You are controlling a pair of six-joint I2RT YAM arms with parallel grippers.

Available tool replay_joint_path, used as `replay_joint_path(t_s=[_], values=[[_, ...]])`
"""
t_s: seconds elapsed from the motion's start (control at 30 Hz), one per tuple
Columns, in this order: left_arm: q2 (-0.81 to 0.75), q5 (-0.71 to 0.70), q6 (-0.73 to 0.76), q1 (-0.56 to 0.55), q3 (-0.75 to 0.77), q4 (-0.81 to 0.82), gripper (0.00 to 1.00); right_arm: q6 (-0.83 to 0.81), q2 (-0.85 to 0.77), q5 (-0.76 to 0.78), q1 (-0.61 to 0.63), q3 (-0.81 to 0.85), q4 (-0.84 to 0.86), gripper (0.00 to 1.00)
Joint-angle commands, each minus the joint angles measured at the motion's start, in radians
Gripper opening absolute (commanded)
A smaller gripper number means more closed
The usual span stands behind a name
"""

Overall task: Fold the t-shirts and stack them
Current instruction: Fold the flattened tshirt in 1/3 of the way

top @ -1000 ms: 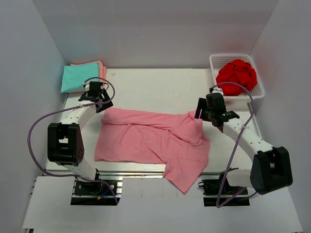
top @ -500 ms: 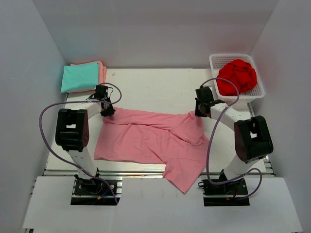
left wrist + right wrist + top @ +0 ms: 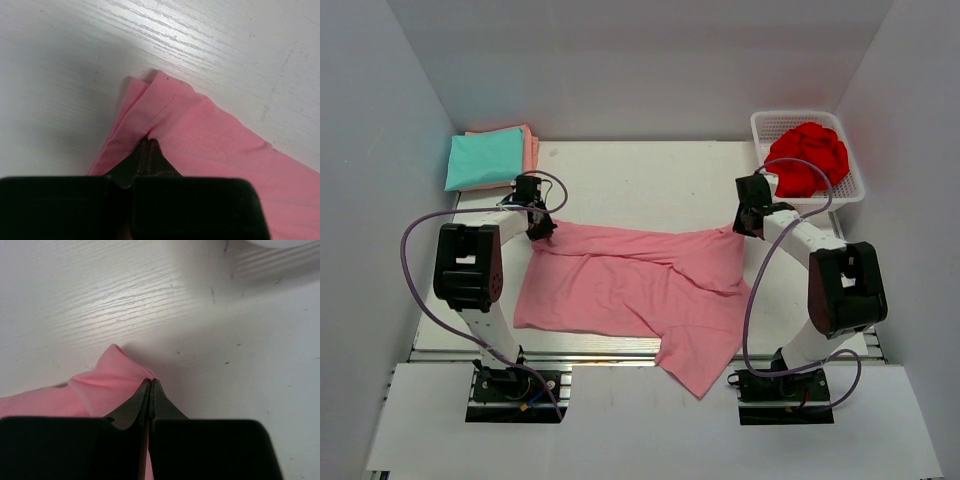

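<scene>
Fingers, top view: those of the left gripper (image 3: 539,228) are pressed together on the 10 o'clock corner of the pink shirt (image 3: 630,285). Those of the right gripper (image 3: 747,226) are pressed together on its 2 o'clock corner.
- Container: one white mesh basket (image 3: 766,124) at 1 o'clock on the table (image 3: 640,175). It holds a bunched red cloth (image 3: 807,158), heaped above the rim.
- Item: the pink shirt is spread over the table's centre, its far edge running fairly straight between the two grippers. The surface is creased with slanting folds, and one lobe reaches past the table's near edge at 5 o'clock.
- Item: the teal shirt (image 3: 485,160) lies folded flat at 11 o'clock, on top of the salmon-orange shirt (image 3: 530,143). Only a strip of the lower one shows, along the right and far sides.

Left wrist view: the left gripper (image 3: 148,146) has its tips closed, pinching the pink shirt (image 3: 210,130) just inside a hemmed corner.
- The corner points to 12 o'clock, its layers doubled and a stitch line showing.
- The cloth runs off toward 4 o'clock, with the white wood-grain table (image 3: 75,55) around it.

Right wrist view: the right gripper (image 3: 150,386) has its tips closed, pinching a small raised peak of the pink shirt (image 3: 105,385).
- The cloth is gathered into soft folds that trail toward 8 o'clock.
- The white wood-grain table (image 3: 225,355) carries a few dark specks.
</scene>
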Motion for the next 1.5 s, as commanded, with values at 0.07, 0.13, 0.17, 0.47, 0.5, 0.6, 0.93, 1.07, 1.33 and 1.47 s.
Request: replay_joint_path(t_s=[0.07,0.13,0.17,0.47,0.5,0.6,0.93,1.07,1.33,1.47], values=[[0.061,-0.080,-0.013,0.039,-0.039,-0.090,0.00,0.064,-0.066,0.020,-0.053,-0.015,-0.017,0.00],[0.061,-0.080,-0.023,0.039,-0.039,-0.090,0.00,0.067,-0.066,0.003,-0.062,-0.025,-0.019,0.00],[0.061,-0.080,-0.023,0.048,-0.039,-0.090,0.00,0.069,-0.069,-0.018,-0.064,-0.036,-0.013,0.00],[0.052,0.006,-0.003,0.048,-0.017,-0.028,0.00,-0.012,-0.065,-0.136,-0.080,-0.027,0.062,0.38],[0.052,0.015,-0.003,0.048,-0.004,-0.028,0.00,-0.017,-0.075,-0.156,-0.079,-0.016,0.058,0.51],[0.034,0.015,-0.003,0.039,0.007,-0.017,0.00,-0.054,-0.118,-0.230,-0.070,-0.004,0.041,0.63],[0.023,0.020,-0.023,0.048,-0.011,-0.017,0.01,-0.008,-0.244,-0.629,0.001,-0.235,0.136,0.66],[0.043,0.029,-0.041,0.048,0.009,-0.018,0.01,0.047,-0.133,-0.608,-0.002,-0.232,0.165,0.65],[0.084,0.007,-0.097,0.048,0.038,-0.034,0.01,0.139,0.078,-0.502,-0.083,-0.108,0.118,0.63],[0.139,0.075,-0.139,0.048,0.099,0.008,0.00,0.165,0.206,-0.465,-0.137,0.006,0.121,0.63]])
